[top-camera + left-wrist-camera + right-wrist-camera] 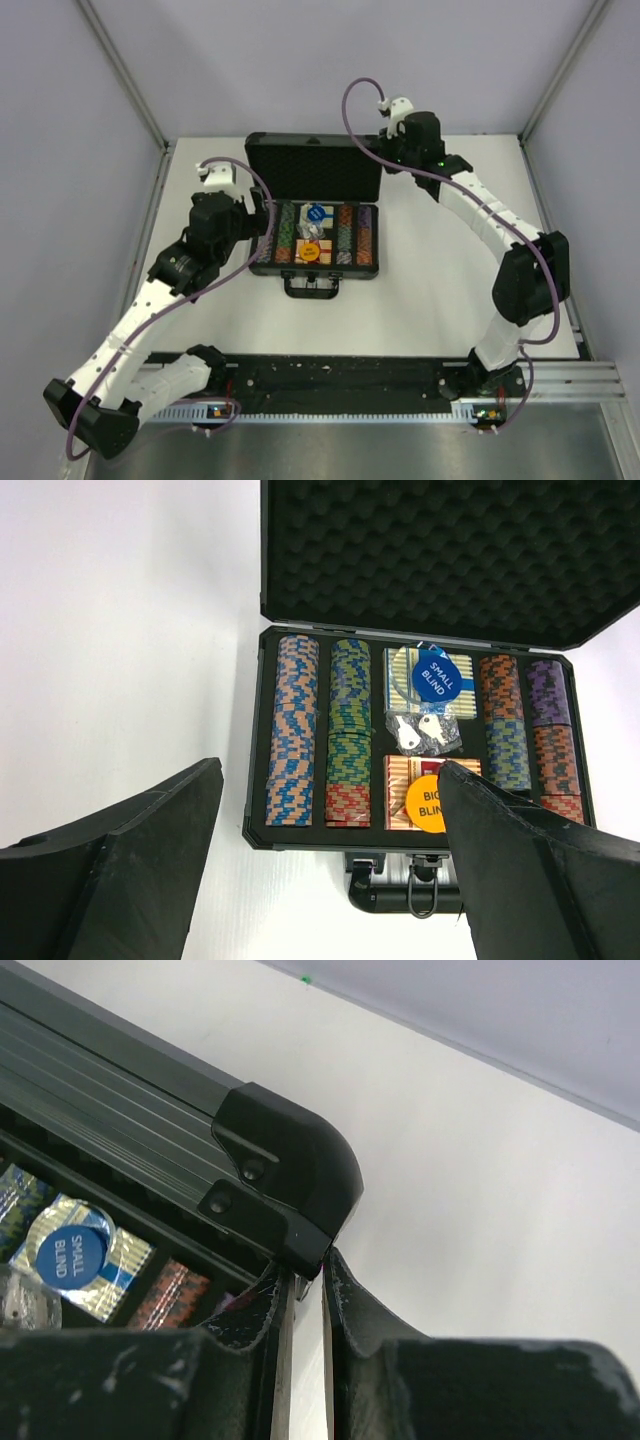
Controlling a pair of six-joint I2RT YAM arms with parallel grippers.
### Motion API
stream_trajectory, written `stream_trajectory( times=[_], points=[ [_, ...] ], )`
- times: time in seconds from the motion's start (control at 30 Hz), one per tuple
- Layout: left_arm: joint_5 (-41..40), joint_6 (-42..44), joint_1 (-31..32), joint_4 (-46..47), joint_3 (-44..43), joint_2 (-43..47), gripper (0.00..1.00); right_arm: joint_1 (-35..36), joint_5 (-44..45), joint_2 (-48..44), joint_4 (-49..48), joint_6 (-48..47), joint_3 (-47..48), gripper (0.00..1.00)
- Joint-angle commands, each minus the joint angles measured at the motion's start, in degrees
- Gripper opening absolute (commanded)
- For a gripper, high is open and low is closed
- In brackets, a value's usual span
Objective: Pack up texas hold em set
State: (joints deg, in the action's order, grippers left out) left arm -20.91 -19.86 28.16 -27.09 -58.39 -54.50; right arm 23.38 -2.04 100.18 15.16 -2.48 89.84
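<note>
The right gripper (pixel 303 1266) had its fingers drawn almost together, only a thin slit left between them, pinching the far right corner of the lid (pixel 285 1160). The lid's moulded black corner cap sat right at the fingertips, and its ribbed edge ran off to the left. The lid stood open along the far side of the black case (pixel 300 837), its inside lined with dark egg-crate foam.

The left gripper (pixel 330 768) was spread wide and held nothing. It was at the left side of the case, with the open tray visible between its two fingers.

The case lay toward the far middle of the white table (pixel 120 630), its handle (pixel 400 890) on the near side. Rows of multicoloured chips (pixel 292 730) filled the outer channels. In the middle channel, a blue round button (pixel 430 677) reading "SMALL BLIND" lay on a blue-striped card box (pixel 455 685) at the far end. An orange button (pixel 425 800) reading "BIG BLIND" lay on a red card box (pixel 400 775) at the near end. A small clear bag of keys (pixel 420 732) lay between the two boxes.
</note>
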Motion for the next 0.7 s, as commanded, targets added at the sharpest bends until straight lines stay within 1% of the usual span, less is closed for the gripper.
stream_trajectory(
  times=[0.0, 0.1, 0.13, 0.27, 0.3, 0.33, 0.4, 0.43, 0.47, 0.53, 0.67],
  points=[
    [-1.06, -1.5, -0.48, 1.25, -1.37, 1.15, 0.94, 2.55, 1.25, -8.41, -4.87, -0.86, -5.54, 0.0],
    [-3.7, -2.99, -0.56, 1.16, -1.64, 1.94, 0.94, 3.25, 1.87, -12.45, -6.1, -0.77, -10.46, 0.0],
    [-4.31, -3.43, -0.57, 1.16, -1.64, 2.38, 0.94, 3.43, 3.35, -13.86, -6.19, -0.6, -12.04, 0.0],
    [-5.55, -4.49, -0.65, 1.69, -0.94, 4.05, 0.94, 4.13, 4.85, -18.52, -6.19, 0.63, -18.54, 0.0],
    [-5.64, -4.66, -0.57, 2.04, -0.76, 4.31, 0.94, 4.31, 5.03, -19.49, -6.02, 0.98, -19.87, 0.03],
    [-5.72, -4.66, -0.57, 2.3, -0.41, 4.49, 0.94, 4.4, 5.03, -20.63, -6.02, 1.42, -21.19, 0.11],
    [-5.55, -4.75, -0.57, 2.74, 0.2, 4.58, 0.95, 4.4, 4.95, -22.48, -6.28, 2.04, -23.82, 0.34],
    [-5.55, -4.67, -0.57, 3.27, 0.73, 4.67, 0.96, 4.48, 4.42, -23.27, -6.45, 4.13, -24.97, 0.43],
    [-5.37, -4.75, -0.57, 3.62, 1.17, 4.58, 0.96, 4.4, 3.98, -23.8, -6.46, 4.85, -25.68, 0.48],
    [-5.11, -5.01, -0.57, 4.06, 1.87, 4.4, 0.96, 4.4, 3.71, -24.68, -6.54, 6.17, -27.0, 0.55],
    [-5.55, -6.07, -0.57, 3.71, 2.05, 3.61, 0.96, 4.4, 3.1, -26.09, -6.19, 8.89, -29.46, 0.59]
  ],
)
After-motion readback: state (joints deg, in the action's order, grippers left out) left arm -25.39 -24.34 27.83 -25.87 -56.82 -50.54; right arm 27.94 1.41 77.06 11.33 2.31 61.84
